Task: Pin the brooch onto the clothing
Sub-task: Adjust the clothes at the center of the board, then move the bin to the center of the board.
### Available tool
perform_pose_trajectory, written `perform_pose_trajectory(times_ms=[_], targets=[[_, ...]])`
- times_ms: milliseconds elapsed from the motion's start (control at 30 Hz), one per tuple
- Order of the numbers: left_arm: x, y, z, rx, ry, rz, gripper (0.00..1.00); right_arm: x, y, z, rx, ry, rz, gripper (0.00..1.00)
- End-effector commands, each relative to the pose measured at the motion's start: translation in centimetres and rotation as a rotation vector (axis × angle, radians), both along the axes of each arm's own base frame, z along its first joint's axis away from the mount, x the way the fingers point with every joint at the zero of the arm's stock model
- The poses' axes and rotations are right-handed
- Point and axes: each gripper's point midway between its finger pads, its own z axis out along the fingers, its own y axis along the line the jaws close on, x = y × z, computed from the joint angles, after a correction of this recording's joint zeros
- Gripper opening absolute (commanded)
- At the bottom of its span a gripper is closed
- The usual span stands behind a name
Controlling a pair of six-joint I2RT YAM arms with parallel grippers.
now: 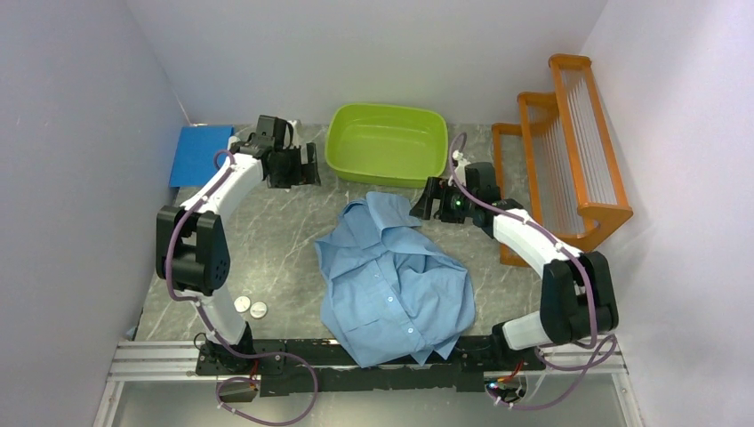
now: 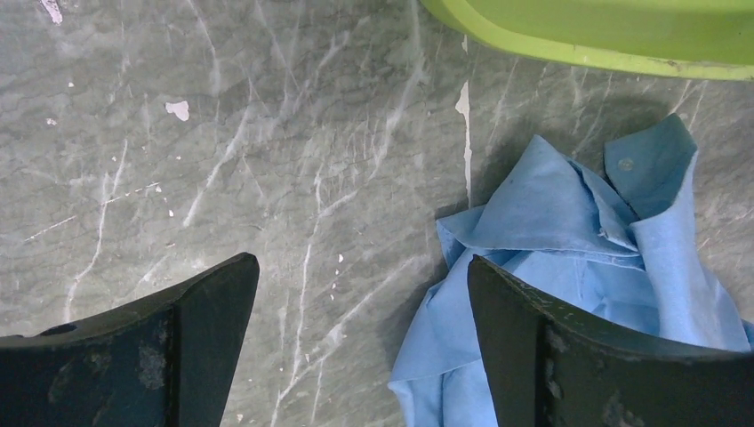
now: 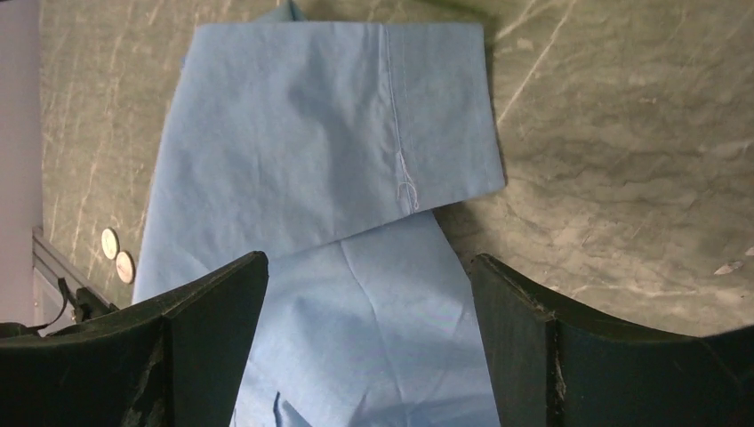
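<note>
The light blue shirt point(image 1: 391, 276) lies crumpled in the middle of the grey marble table, collar toward the green tub point(image 1: 388, 142). Two small round white discs point(image 1: 250, 307), possibly the brooch, lie on the table at the front left, apart from the shirt. My left gripper point(image 1: 311, 166) is open and empty above bare table, left of the tub and of the collar point(image 2: 551, 222). My right gripper point(image 1: 425, 200) is open and empty, well above the right edge of the shirt's collar end. The discs point(image 3: 116, 254) show small in the right wrist view.
The green tub point(image 2: 605, 36) is empty at the back centre. A blue pad point(image 1: 200, 153) lies at the back left corner. An orange wooden rack point(image 1: 569, 142) stands along the right wall. An aluminium rail point(image 1: 160, 360) runs along the front edge.
</note>
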Motion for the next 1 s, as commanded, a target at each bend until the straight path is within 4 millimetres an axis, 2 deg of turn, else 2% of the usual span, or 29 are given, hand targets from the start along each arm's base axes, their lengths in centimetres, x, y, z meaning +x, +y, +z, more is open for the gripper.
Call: perform_pose_trajectory(times_ms=[0, 133, 367, 600, 800, 900, 967], targets=[[1.4, -0.8, 3.0, -0.044, -0.079, -0.012, 0.92, 1.8, 0.6, 2.0, 0.032, -0.050, -0.009, 0.90], [1.5, -0.6, 2.8, -0.034, -0.071, -0.007, 0.93, 4.4, -1.3, 0.6, 0.039, -0.021, -0.084, 0.92], [1.3, -0.4, 4.0, -0.034, -0.109, -0.005, 0.93, 8.4, -2.8, 0.4, 0.006, -0.021, -0.129, 0.94], [1.2, -0.2, 4.5, -0.028, -0.125, -0.007, 0.93, 14.7, -5.2, -0.6, -0.094, -0.010, -0.290, 0.96], [1.2, 0.4, 5.6, 0.002, -0.152, 0.004, 0.93, 19.8, -7.8, -2.5, -0.260, 0.026, -0.375, 0.96], [1.1, 0.6, 6.4, 0.004, -0.181, 0.007, 0.93, 21.7, -7.6, -2.7, -0.280, 0.015, -0.351, 0.96], [1.0, 0.8, 6.7, 0.013, -0.194, 0.011, 0.93, 22.9, -6.6, -2.4, -0.256, -0.005, -0.300, 0.96]])
